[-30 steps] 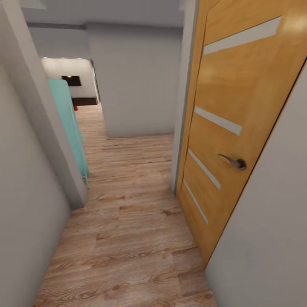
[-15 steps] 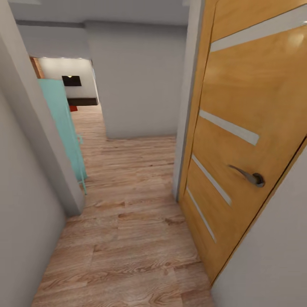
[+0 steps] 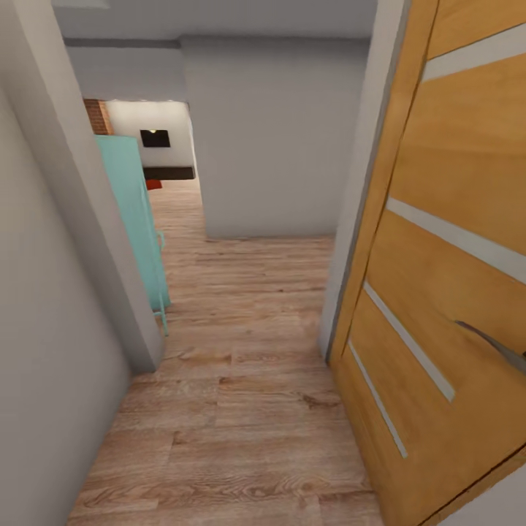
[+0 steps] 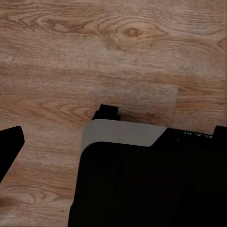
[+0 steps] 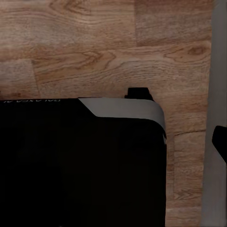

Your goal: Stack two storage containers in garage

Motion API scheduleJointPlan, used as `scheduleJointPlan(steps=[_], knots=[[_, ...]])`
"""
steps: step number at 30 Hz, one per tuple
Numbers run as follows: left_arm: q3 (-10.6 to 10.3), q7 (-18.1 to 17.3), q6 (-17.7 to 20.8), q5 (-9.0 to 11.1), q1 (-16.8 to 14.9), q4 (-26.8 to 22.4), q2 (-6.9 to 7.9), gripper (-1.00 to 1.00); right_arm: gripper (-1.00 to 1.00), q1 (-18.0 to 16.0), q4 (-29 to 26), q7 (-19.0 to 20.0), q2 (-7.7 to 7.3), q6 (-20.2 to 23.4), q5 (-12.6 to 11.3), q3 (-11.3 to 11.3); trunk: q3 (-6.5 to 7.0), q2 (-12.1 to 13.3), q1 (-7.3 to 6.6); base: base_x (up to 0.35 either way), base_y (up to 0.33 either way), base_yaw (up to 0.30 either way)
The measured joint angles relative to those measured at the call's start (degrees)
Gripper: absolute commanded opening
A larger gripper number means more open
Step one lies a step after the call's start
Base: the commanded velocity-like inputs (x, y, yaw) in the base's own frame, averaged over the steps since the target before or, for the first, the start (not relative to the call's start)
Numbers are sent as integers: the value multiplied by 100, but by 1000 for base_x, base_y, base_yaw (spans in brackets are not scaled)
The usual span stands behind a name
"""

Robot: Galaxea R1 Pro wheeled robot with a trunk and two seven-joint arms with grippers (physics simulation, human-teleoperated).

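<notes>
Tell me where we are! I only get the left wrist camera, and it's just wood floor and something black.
Observer: In a hallway. The head view has an orange-brown wooden door close on the right.
Operator: What's on the other side?
Observer: A teal cabinet-like thing, just past a grey wall corner.
Operator: Can you see the red bins?
Observer: Not for sure. There's a small red thing on the floor far down the hall, too small to tell.
</notes>
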Motion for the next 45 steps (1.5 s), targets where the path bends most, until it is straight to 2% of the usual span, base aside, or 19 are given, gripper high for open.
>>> scheduleJointPlan(steps=[17, 45], knots=[[0, 0, 0, 0, 0, 0, -1, 100, 100, 1, 0, 0, -5, 0, 0, 0, 0, 0, 0, 323, 0, 251], [0, 0, 0, 0, -1, 0, -1, 100, 100, -1, 0, 0, -11, 0, -1, 1, 0, 0, 0, 323, 0, 7]])
